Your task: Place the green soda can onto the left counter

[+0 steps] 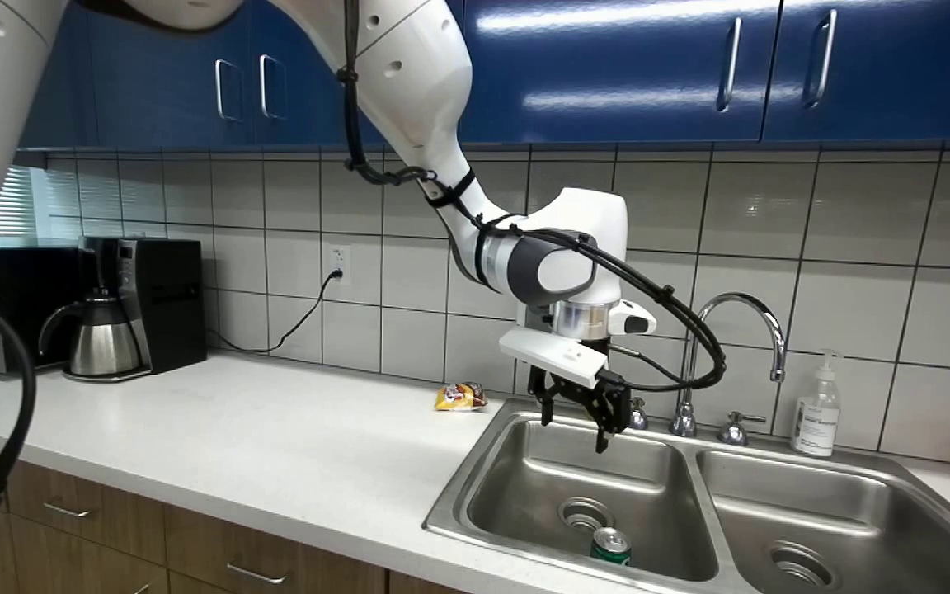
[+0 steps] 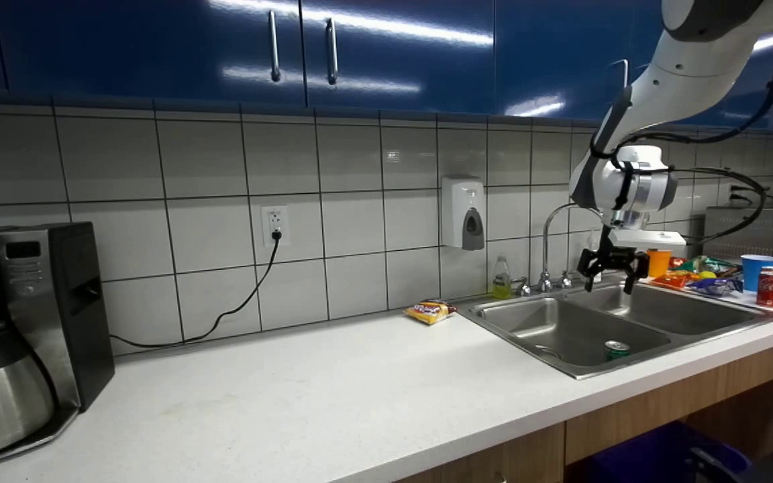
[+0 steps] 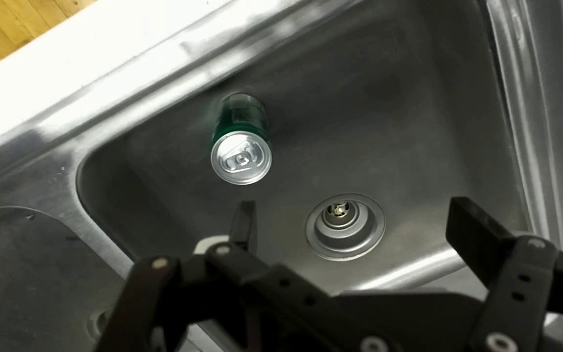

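Parted gripper (image 1: 574, 433) above, green soda can (image 3: 240, 117) down in the steel sink (image 3: 540, 112)

The green soda can stands upright in the basin (image 1: 524, 483) next to the left counter (image 1: 277, 445), at five o'clock from the gripper in an exterior view. The gripper hangs above with its fingers (image 3: 474, 234) well apart. Only the wrist view gives the pull tab (image 3: 242, 158) in clear detail and the wood-plank floor (image 3: 17, 24) out at ten o'clock; there the green soda can is at ten o'clock from the drain (image 3: 346, 226). A red Coca-Cola can (image 2: 770, 288), its white script partly legible, stands at three o'clock near a blue cup (image 2: 755, 268) in an exterior view, shown only there. A microwave (image 1: 30, 285), at nine o'clock, shows in an exterior view. Lettering on the yellow snack bag (image 2: 430, 311) and the clear pump bottle (image 1: 817, 412) is too small to read.
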Robot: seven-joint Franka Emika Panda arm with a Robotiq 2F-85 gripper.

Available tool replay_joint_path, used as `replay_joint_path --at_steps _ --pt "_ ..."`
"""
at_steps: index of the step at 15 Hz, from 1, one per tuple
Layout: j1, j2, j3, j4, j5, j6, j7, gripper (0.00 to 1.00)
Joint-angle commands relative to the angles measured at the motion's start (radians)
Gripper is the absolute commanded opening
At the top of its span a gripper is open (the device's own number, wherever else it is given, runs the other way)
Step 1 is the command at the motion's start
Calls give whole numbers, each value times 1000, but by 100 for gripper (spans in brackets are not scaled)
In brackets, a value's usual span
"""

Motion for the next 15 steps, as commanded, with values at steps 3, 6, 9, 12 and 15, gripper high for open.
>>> replay_joint_path --at_steps 3,6,9,12,15 --pt "-48 97 36 61 1 22 33 100" --pt "-52 132 41 71 -11 35 54 100" --pt "-57 162 41 77 -17 47 69 100" --pt "-65 185 40 80 -19 59 83 100" --pt "-79 204 39 79 -18 72 93 100"
